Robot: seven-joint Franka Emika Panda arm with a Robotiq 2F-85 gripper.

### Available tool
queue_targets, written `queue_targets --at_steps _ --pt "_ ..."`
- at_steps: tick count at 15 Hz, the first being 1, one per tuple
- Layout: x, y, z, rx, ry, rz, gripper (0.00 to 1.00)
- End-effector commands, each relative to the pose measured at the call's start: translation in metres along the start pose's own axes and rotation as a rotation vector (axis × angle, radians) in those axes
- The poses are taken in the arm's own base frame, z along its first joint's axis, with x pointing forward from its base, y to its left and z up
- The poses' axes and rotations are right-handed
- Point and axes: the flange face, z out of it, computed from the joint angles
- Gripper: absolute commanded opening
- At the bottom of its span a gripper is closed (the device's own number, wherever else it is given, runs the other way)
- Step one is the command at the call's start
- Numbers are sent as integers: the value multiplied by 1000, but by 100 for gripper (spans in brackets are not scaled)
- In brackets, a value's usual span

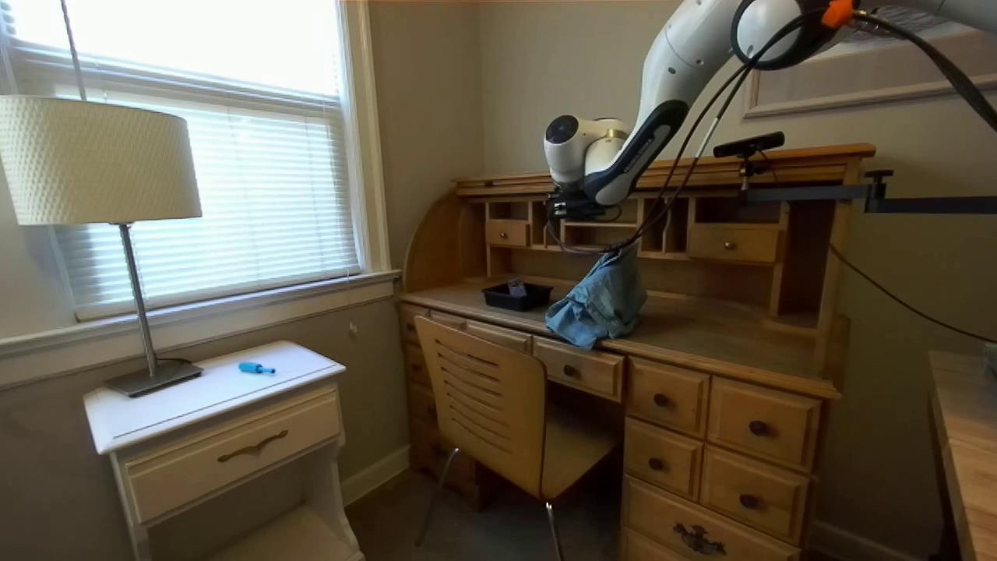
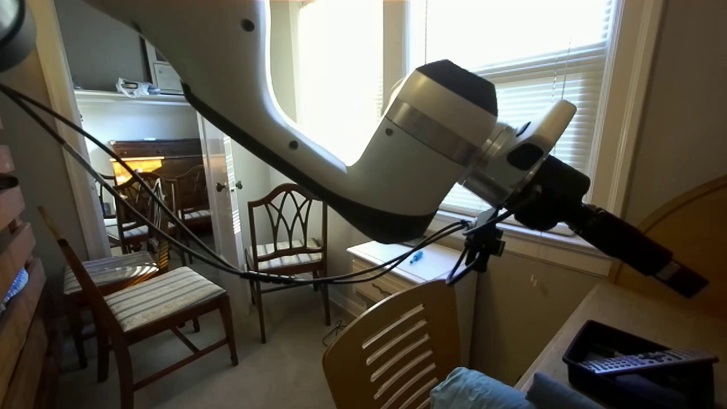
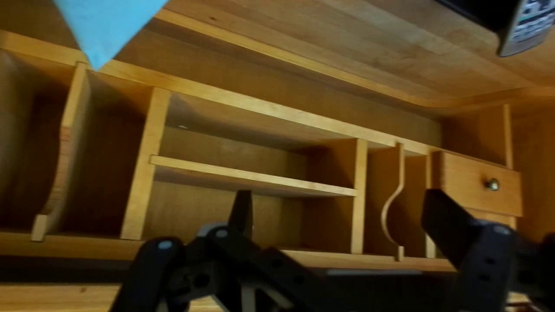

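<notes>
Cubbies of pale wood run across the middle of the wrist view, sloping down to the right, with a small drawer at their right end. The gripper rises from the bottom of that frame, released: its black fingers stand well apart, and the cubbies show in the gap. In an exterior view, right of centre, the gripper hangs in front of the cubbies; in both exterior views it is above the desk.

Blue cloth sits bunched on the desk, right of centre in an exterior view, rising to a peak and reaching the front edge; a corner of it shows at the upper left of the wrist view. To the cloth's left is a black tray; at the lower right of an exterior view it holds a remote, one end sticking out over the rim.

A wooden chair stands before the desk at lower centre. At lower left, a white nightstand bears a lamp and a blue object too small to name, beside a window. The arm comes in from the upper right, and a camera on a bracket is below it. In an exterior view, dark striped-seat chairs stand at the left.
</notes>
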Motion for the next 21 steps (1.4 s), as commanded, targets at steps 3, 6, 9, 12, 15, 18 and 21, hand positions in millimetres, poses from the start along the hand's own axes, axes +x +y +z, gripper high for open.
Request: queue_targets --at_steps 3,6,9,12,15,18,21 --pt "4 0 0 51 -59 -29 100" --pt "9 2 1 58 -72 -33 100" --pt "8 0 0 60 -74 -33 100" --pt "12 -1 9 247 -106 -107 100" --pt "19 4 17 391 -137 -151 100" --pt "11 6 25 513 -197 -199 100" --pt "-2 0 32 622 -271 -244 100"
